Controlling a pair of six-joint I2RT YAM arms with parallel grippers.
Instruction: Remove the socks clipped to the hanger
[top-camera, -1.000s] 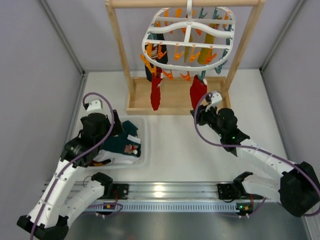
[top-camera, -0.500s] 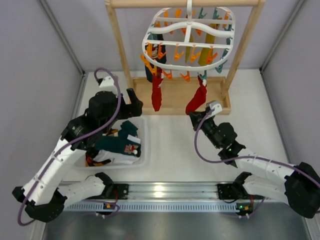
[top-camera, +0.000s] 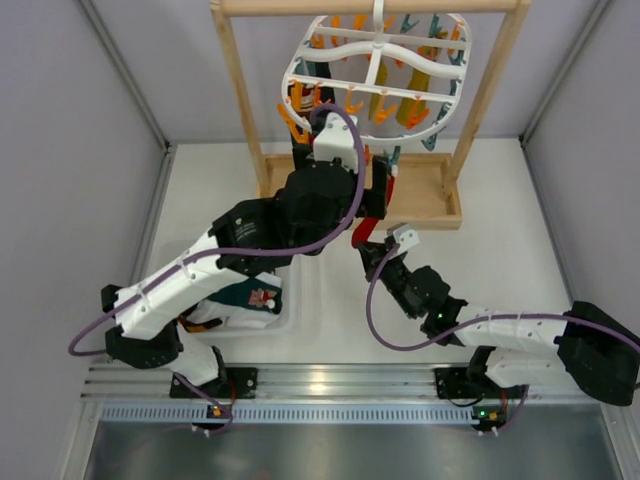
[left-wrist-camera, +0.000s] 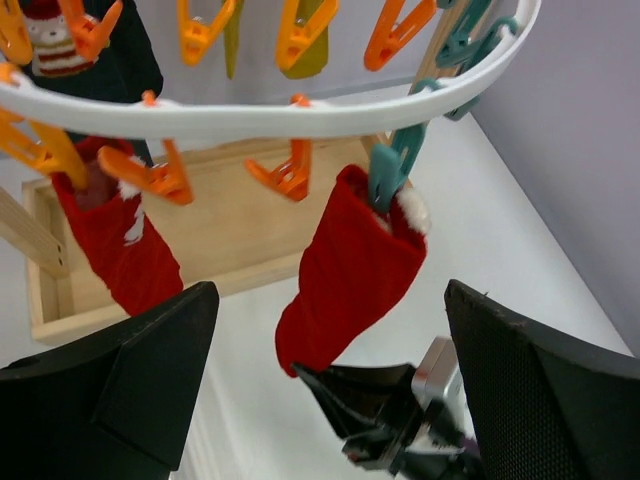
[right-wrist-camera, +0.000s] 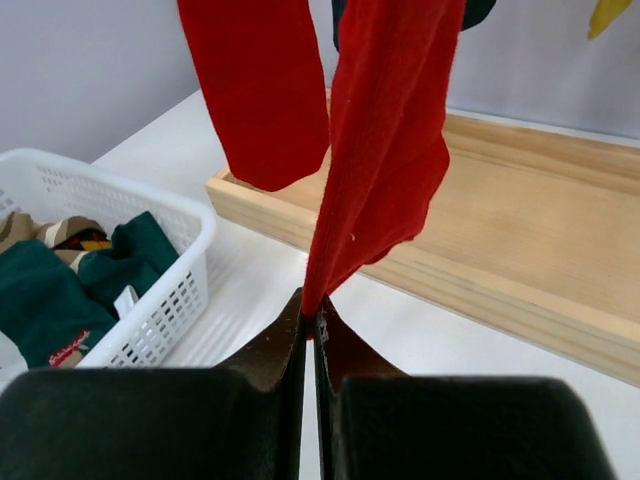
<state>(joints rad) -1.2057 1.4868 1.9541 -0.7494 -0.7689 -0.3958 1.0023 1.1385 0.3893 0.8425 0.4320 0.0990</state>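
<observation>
The white oval hanger (top-camera: 375, 70) hangs from the wooden stand, its rim crossing the left wrist view (left-wrist-camera: 300, 115). A red sock (left-wrist-camera: 345, 270) hangs from a teal peg (left-wrist-camera: 395, 170). My right gripper (right-wrist-camera: 310, 310) is shut on this sock's (right-wrist-camera: 390, 150) toe and pulls it taut; it sits below the stand base (top-camera: 365, 245). A second red sock (left-wrist-camera: 120, 250) hangs to the left on orange pegs. My left gripper (left-wrist-camera: 330, 380) is open and empty, just below the hanger rim, level with the held sock (top-camera: 380, 190). Mustard socks (top-camera: 410, 105) and a dark sock (left-wrist-camera: 120, 70) hang further back.
The light wooden stand (top-camera: 240, 90) has a flat tray base (top-camera: 430, 205) under the hanger. A white basket (right-wrist-camera: 170, 290) with teal socks (right-wrist-camera: 60, 290) stands at the left, partly under my left arm (top-camera: 285, 310). Grey walls close in the sides.
My left arm has swung up from the basket to the hanger, now over the red socks. My right gripper has drawn the red sock's toe down and left; the hanger has tilted.
</observation>
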